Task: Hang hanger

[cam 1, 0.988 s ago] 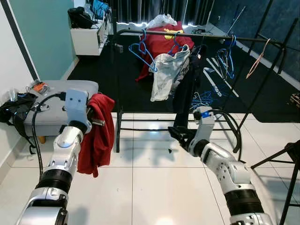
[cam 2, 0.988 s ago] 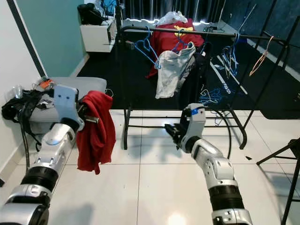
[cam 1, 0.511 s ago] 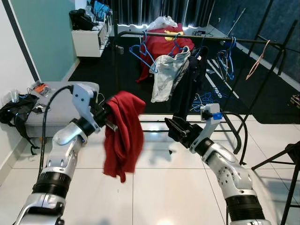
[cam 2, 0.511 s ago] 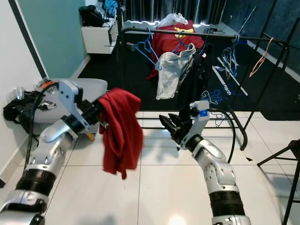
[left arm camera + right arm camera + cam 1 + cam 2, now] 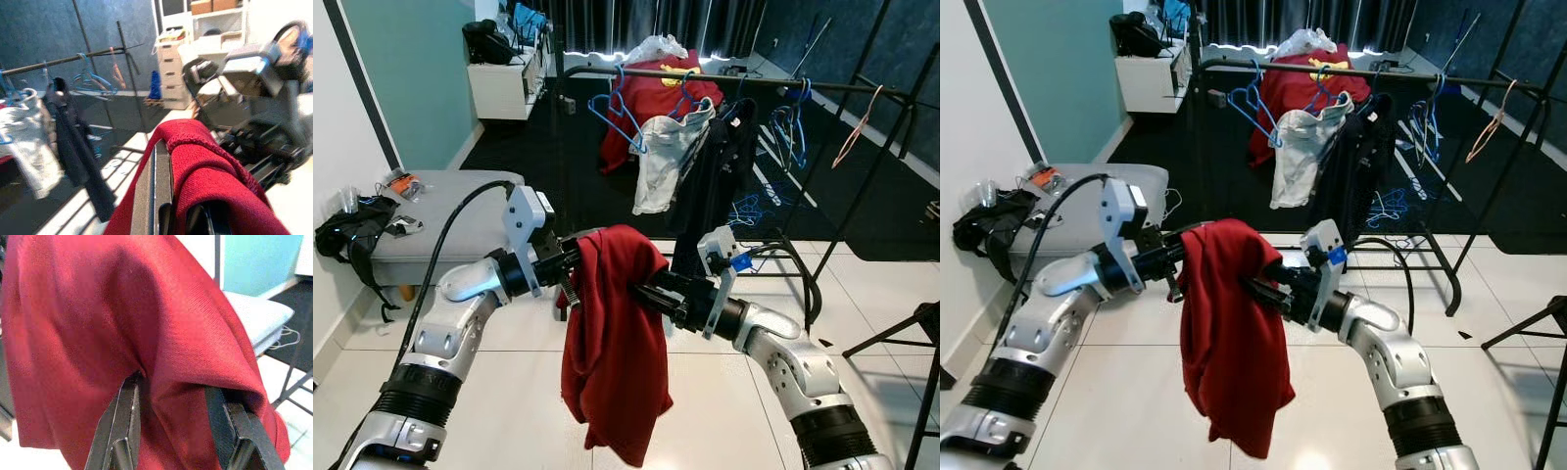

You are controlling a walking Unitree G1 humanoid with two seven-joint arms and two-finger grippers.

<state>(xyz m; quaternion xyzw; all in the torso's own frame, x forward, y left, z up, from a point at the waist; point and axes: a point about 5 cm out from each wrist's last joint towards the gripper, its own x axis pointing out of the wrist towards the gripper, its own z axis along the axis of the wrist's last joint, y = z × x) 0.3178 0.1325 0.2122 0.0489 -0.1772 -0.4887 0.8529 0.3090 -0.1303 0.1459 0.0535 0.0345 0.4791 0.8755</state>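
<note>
Left hand (image 5: 570, 284) clamps the red garment (image 5: 615, 352) at its top so it drapes free; right hand (image 5: 651, 290), fingers spread, pushes into the fabric, likely to take over. Rail (image 5: 724, 78) well beyond.

No text, label, brand, number or sign can be read anywhere here.
</note>
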